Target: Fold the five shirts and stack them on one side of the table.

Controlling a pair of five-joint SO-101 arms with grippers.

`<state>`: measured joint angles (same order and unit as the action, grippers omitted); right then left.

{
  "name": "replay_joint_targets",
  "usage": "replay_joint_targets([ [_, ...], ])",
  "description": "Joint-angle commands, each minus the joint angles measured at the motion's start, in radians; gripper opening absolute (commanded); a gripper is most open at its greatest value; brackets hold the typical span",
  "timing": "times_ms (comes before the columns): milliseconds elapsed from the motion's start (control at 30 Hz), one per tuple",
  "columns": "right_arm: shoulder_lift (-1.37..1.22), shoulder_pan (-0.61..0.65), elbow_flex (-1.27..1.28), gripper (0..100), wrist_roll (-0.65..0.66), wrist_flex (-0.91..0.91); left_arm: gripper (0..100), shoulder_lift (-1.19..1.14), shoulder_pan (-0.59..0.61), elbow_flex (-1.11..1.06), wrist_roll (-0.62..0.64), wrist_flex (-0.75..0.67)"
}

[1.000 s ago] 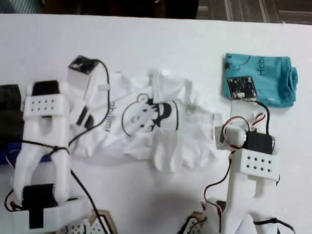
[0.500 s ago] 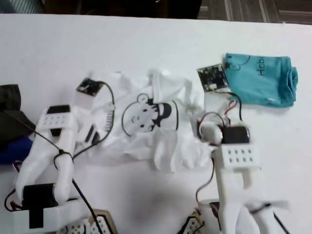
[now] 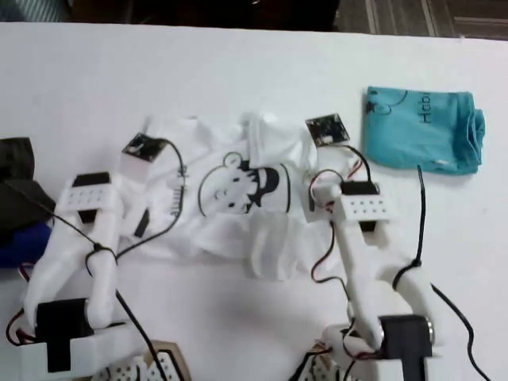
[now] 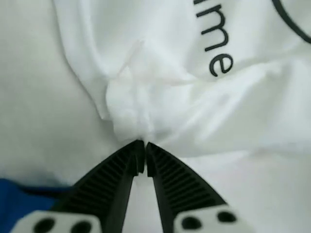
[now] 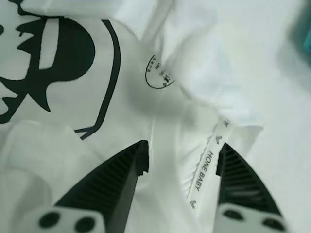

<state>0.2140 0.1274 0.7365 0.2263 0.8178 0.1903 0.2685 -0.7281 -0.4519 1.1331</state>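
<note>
A white shirt (image 3: pixel 238 202) with a black cartoon print lies crumpled and spread at the table's middle. My left gripper (image 3: pixel 141 222) is at its left edge; in the left wrist view the gripper (image 4: pixel 142 151) is shut, pinching a bunched fold of the white shirt (image 4: pixel 160 73). My right gripper (image 3: pixel 316 194) hangs over the shirt's right side, and in the right wrist view it (image 5: pixel 182 155) stands open above the collar and its label strip (image 5: pixel 204 160). A folded teal shirt (image 3: pixel 425 131) lies at the back right.
A dark shirt (image 3: pixel 16 194) and a blue shirt (image 3: pixel 14 244) are heaped at the left edge; the blue shirt (image 4: pixel 19 206) also borders the left wrist view. Bare white table (image 3: pixel 238 71) stretches along the back. Cables trail from both arms.
The right arm has swung left, away from the teal shirt to the white shirt's collar side. The left arm has shifted slightly, and the shirt's left edge is drawn in.
</note>
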Motion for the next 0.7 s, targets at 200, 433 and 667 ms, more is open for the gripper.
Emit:
replay_joint_targets([
  [200,-0.372,0.093,-0.583,23.0,-0.009,0.351,3,0.044,0.055,0.228,-0.003,0.322],
  [433,-0.619,0.131,-0.918,23.0,-0.009,0.458,3,0.044,0.075,0.289,-0.009,0.446],
  [667,-0.886,0.097,-1.208,2.1,0.000,0.450,3,0.043,0.071,0.291,-0.005,0.385],
])
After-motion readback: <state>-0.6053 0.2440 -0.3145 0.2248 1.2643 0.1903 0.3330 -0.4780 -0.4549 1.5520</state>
